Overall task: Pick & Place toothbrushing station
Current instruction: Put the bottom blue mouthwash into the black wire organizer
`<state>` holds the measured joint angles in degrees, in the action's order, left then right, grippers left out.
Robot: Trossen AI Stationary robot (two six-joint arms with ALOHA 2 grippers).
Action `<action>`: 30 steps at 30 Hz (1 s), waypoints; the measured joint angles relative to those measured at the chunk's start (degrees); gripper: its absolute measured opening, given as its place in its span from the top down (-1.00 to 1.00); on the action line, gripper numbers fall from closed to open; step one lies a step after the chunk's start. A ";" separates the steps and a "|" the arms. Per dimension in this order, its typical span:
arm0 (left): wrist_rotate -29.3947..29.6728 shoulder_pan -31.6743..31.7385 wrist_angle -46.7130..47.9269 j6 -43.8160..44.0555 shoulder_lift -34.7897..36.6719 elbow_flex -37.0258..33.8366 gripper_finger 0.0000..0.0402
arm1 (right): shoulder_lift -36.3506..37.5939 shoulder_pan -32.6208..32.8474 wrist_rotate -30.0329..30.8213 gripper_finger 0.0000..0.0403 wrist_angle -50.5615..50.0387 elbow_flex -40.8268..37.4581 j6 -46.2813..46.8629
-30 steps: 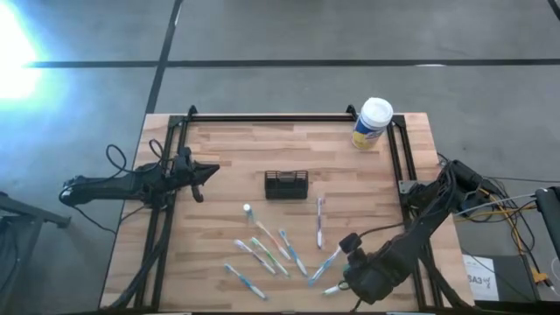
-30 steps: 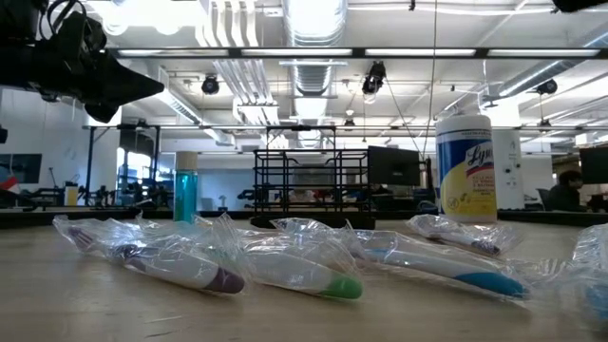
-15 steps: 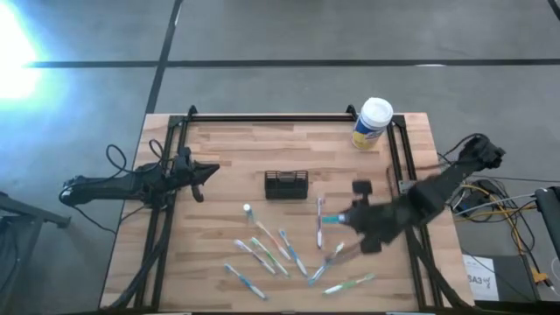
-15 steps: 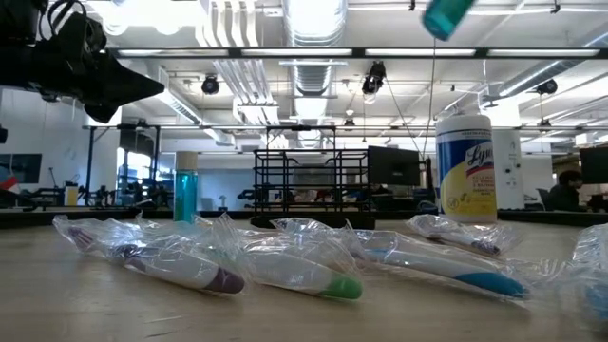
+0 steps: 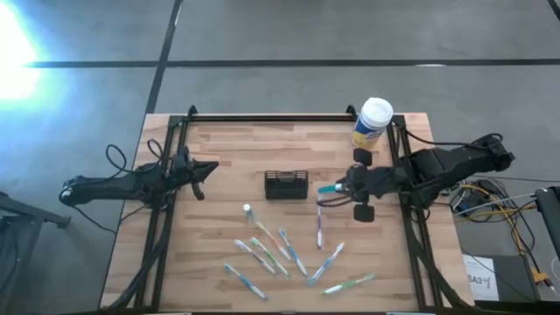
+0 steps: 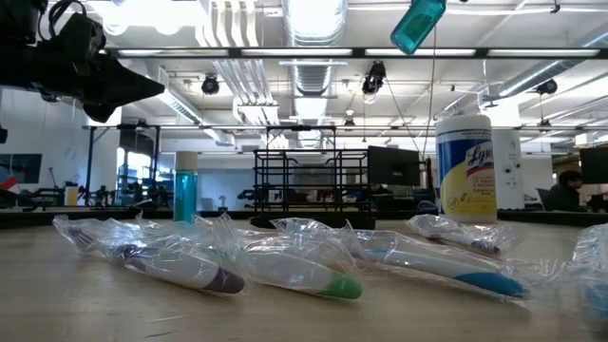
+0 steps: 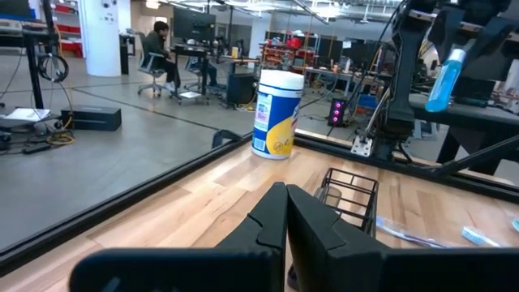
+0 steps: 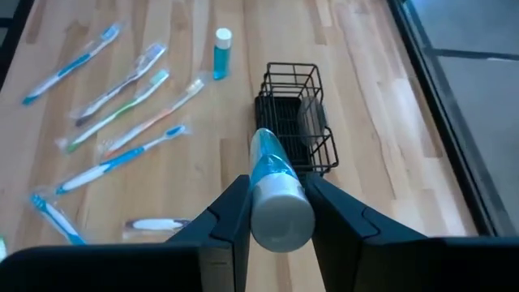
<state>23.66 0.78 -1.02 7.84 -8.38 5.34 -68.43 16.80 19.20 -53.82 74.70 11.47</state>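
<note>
Two fingers of the right gripper (image 8: 276, 212) clamp a blue tube (image 8: 274, 185), carried high just right of the holder (image 5: 286, 185) at mid-table, probably to drop it in. Left gripper (image 5: 203, 170) waits at the left edge, fingers closed on nothing.

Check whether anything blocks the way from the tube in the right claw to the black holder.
Nothing visible does. The right claw holds the tube in the air just beside the black holder, with only bare table between. The wrapped toothbrushes lie off to the side.
</note>
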 joint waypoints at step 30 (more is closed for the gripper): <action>0.00 0.00 -6.73 2.80 0.02 0.00 0.94 | -34.03 -21.46 -14.80 0.55 -10.01 33.67 -17.32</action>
<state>23.66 0.78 -7.75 10.63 -8.36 5.34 -102.46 -4.66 4.40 -63.82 108.36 -5.85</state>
